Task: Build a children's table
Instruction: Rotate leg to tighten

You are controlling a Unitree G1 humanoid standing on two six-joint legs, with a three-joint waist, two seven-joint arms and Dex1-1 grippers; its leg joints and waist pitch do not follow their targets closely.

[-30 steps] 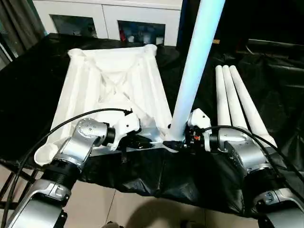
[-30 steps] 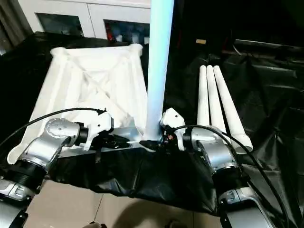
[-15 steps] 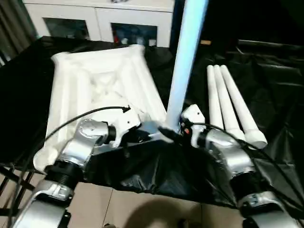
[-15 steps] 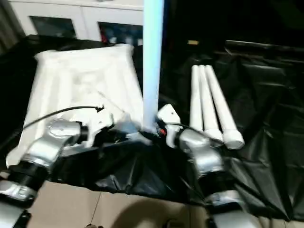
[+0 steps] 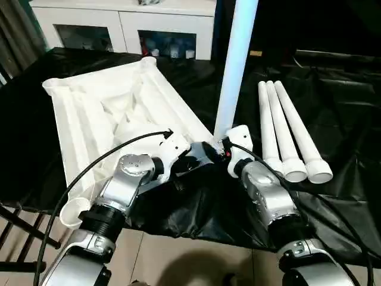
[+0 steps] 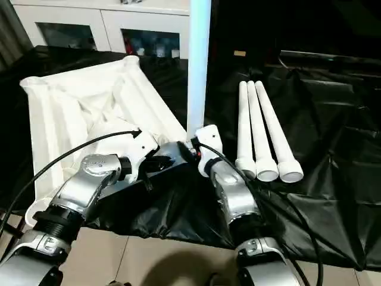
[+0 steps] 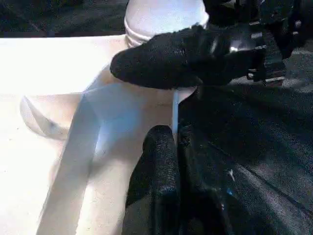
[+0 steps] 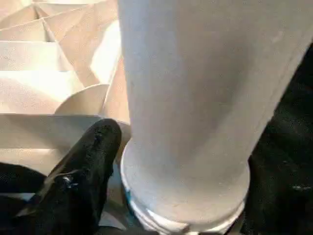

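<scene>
The white table top (image 5: pixel 89 119) lies ribbed side up on the black cloth, turned at an angle. One white leg (image 5: pixel 235 65) stands upright in its near right corner socket. My left gripper (image 5: pixel 199 156) is shut on the thin rim of the top beside that socket; in the left wrist view the white wall (image 7: pixel 173 110) sits pinched between my fingers (image 7: pixel 156 171). My right gripper (image 5: pixel 219 146) straddles the leg's base, and one finger (image 8: pixel 83 171) stands a little off the flared end (image 8: pixel 186 196). Three more legs (image 5: pixel 286 128) lie side by side on the right.
The black cloth (image 5: pixel 333 89) covers the big table. Its front edge (image 5: pixel 196 229) runs just below my forearms, with tiled floor beyond. The top's near left corner socket (image 5: pixel 74 211) overhangs that edge. A white cabinet with glass doors (image 5: pixel 119 24) stands behind.
The table top has swung round on the cloth, and its corner with the upright leg now lies farther from me. Both grippers went with it. The view itself also shifted.
</scene>
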